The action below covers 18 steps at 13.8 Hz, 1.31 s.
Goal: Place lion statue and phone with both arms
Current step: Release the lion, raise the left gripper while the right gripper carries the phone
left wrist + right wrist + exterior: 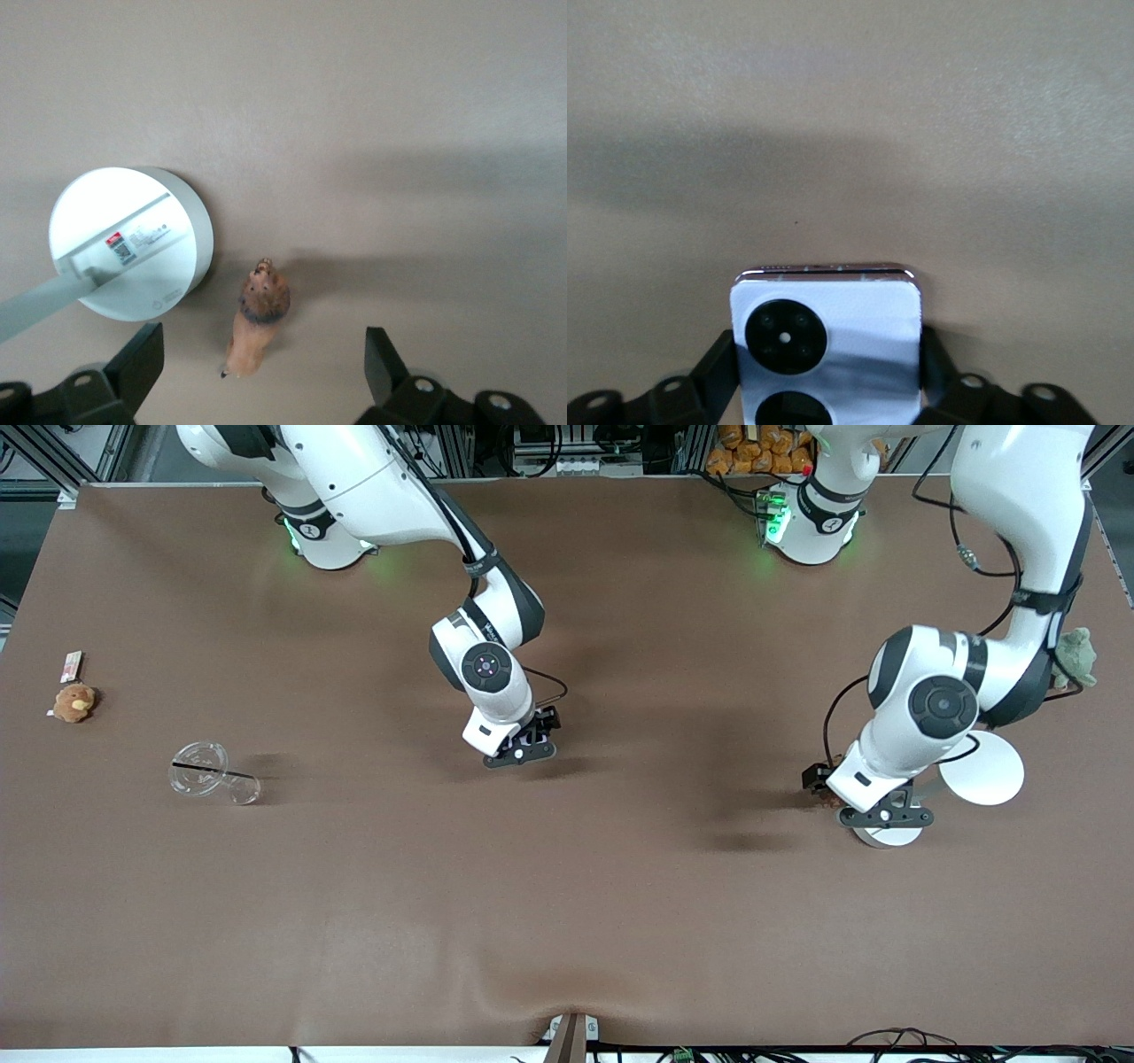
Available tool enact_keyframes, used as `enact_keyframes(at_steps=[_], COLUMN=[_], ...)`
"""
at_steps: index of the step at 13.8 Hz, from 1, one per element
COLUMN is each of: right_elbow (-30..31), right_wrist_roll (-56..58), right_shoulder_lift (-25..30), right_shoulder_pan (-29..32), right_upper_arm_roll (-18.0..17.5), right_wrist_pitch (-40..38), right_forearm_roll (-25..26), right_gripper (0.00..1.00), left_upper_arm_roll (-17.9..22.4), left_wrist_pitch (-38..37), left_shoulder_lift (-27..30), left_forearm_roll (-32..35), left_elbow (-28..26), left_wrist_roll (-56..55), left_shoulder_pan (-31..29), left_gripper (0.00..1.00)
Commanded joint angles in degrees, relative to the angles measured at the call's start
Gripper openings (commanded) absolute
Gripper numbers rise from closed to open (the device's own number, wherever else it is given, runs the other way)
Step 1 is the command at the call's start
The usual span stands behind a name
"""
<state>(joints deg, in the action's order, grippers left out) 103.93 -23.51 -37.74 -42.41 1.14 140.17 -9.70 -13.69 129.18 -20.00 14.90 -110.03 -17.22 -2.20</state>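
Note:
The lion statue (pixel 257 320) stands on the brown table, small and reddish-brown with a dark mane. My left gripper (pixel 261 367) is open above it, with one finger on each side and neither touching it. In the front view the left gripper (pixel 886 817) is well above the table at the left arm's end, and the lion (pixel 827 798) shows just beside it. My right gripper (pixel 826 376) is closing on the pale lavender phone (pixel 833 328), whose black camera circles face the camera. In the front view the right gripper (pixel 523 748) is low over the table's middle and hides the phone.
A white round-based stand (pixel 133 239) lies right beside the lion; its disc (pixel 983 772) shows by the left arm. A green plush (pixel 1075 657) sits at that end. At the right arm's end are a clear cup (pixel 208 772), an orange-brown plush (pixel 74 702) and a small card (pixel 71 665).

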Motion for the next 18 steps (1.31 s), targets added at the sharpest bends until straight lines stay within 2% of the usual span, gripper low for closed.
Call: enact_keyframes(at_steps=[1, 5, 7, 9, 13, 18], right_elbow=[0.4, 0.31, 0.31, 0.31, 0.14, -0.39], right_wrist_roll=[-1.37, -1.37, -1.28, -1.19, 0.12, 5.66], right_shoulder_lift=[-0.05, 2.05, 5.12, 8.63, 16.89, 20.6], right_shoulder_pan=[-1.27, -1.01, -0.31, 1.53, 8.99, 22.25], right_upper_arm_roll=[0.18, 0.27, 0.35, 0.53, 0.53, 0.53], right_wrist_pitch=[0.64, -1.81, -4.8, -8.4, -16.31, -22.03], right_forearm_roll=[0.48, 0.48, 0.48, 0.56, 0.74, 0.74], right_gripper=[0.23, 0.2, 0.2, 0.19, 0.16, 0.15], left_upper_arm_roll=[-1.77, -4.23, -5.38, -5.65, -5.91, -5.3], left_wrist_pitch=[-5.85, -15.6, -20.44, -24.83, -32.4, -35.13], left_shoulder_lift=[2.94, 3.65, 3.65, 3.65, 3.82, 9.61], left_forearm_roll=[0.74, 0.39, -0.22, -3.54, -6.02, -8.92], left_elbow=[2.52, 9.99, 14.3, 18.78, 26.26, 27.15], left_wrist_roll=[0.35, 0.35, 0.35, 0.35, 0.35, 0.35], left_shoulder_pan=[-0.43, -0.52, -0.52, -0.61, -0.61, -0.96], left_gripper=[1.0, 1.0, 1.0, 1.0, 1.0, 1.0])
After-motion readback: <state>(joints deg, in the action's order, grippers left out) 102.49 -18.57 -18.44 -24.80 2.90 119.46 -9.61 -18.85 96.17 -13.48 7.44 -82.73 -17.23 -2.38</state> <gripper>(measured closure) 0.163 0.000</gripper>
